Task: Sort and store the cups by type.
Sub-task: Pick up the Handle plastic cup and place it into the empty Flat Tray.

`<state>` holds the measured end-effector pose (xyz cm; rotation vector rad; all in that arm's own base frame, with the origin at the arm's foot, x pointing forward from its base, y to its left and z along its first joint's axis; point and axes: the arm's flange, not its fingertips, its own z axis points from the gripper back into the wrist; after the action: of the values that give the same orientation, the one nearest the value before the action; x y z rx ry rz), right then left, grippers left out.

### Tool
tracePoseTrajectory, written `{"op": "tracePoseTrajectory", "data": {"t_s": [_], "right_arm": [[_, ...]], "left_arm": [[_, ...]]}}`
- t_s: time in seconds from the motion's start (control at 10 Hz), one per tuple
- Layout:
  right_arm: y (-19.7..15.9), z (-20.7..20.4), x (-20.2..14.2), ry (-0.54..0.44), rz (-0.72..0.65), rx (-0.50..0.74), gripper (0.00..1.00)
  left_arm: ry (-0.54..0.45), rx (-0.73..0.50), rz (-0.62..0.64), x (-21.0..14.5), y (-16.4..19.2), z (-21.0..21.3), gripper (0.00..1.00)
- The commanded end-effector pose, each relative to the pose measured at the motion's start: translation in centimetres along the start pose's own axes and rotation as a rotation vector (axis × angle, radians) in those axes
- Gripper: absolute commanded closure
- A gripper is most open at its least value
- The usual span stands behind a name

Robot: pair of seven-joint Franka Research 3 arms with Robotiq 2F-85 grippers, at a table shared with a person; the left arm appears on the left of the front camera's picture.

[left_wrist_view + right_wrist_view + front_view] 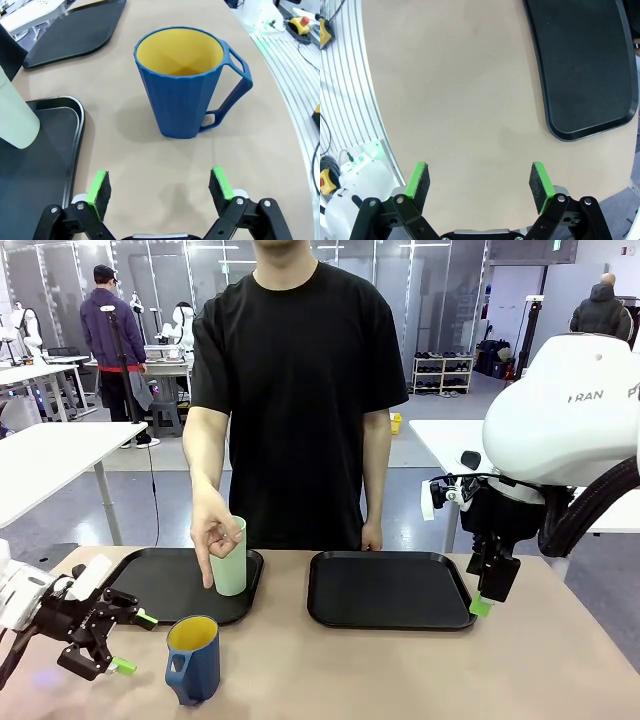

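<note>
- A pale tan surface (400,670) carries two black trays, a left tray (150,590) and a right tray (385,590); white tables, glass partitions and a low shelf (442,373) fill the room behind.
- The letters "RAN" can be read on the right arm (580,410); the rest is cut off.
- The pale green tumbler (229,558) stands upright on the left tray; a person's hand (212,530) is right beside it.
- The blue mug (193,658), yellow inside, stands on the bare surface just in front of that tray.
- The left gripper (160,182) has its fingers (100,187) spread wide and empty; the mug stands ahead of them, untouched.
- The right gripper (479,175) is likewise wide and empty, over bare surface beside the right tray.
</note>
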<state>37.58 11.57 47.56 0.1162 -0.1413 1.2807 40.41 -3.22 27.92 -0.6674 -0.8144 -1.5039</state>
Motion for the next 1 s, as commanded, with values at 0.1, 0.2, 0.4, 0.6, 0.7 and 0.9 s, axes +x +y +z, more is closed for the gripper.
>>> {"op": "tracePoseTrajectory", "data": {"t_s": [0.1,0.2,0.4,0.6,0.7,0.9], "right_arm": [[0.0,0.0,-0.1,0.011,-0.008,-0.003,0.00],[0.0,0.0,-0.1,0.011,-0.008,-0.003,0.00],[0.0,0.0,-0.1,0.011,-0.008,-0.003,0.00],[0.0,0.0,-0.1,0.011,-0.008,-0.003,0.00],[0.0,0.0,-0.1,0.011,-0.008,-0.003,0.00],[0.0,0.0,-0.1,0.011,-0.008,-0.003,0.00]], "left_arm": [[-0.026,-0.028,-0.004,0.0,0.7,-0.8,0.00],[-0.059,-0.046,-0.022,0.0,1.1,-1.1,0.00],[-0.106,-0.089,-0.059,-0.2,1.8,-2.1,0.00],[-0.143,-0.127,-0.064,-0.1,2.1,-2.9,0.00],[-0.153,-0.153,-0.066,-0.1,2.1,-3.4,0.00],[-0.184,-0.174,-0.081,0.2,2.2,-4.3,0.00]]}}
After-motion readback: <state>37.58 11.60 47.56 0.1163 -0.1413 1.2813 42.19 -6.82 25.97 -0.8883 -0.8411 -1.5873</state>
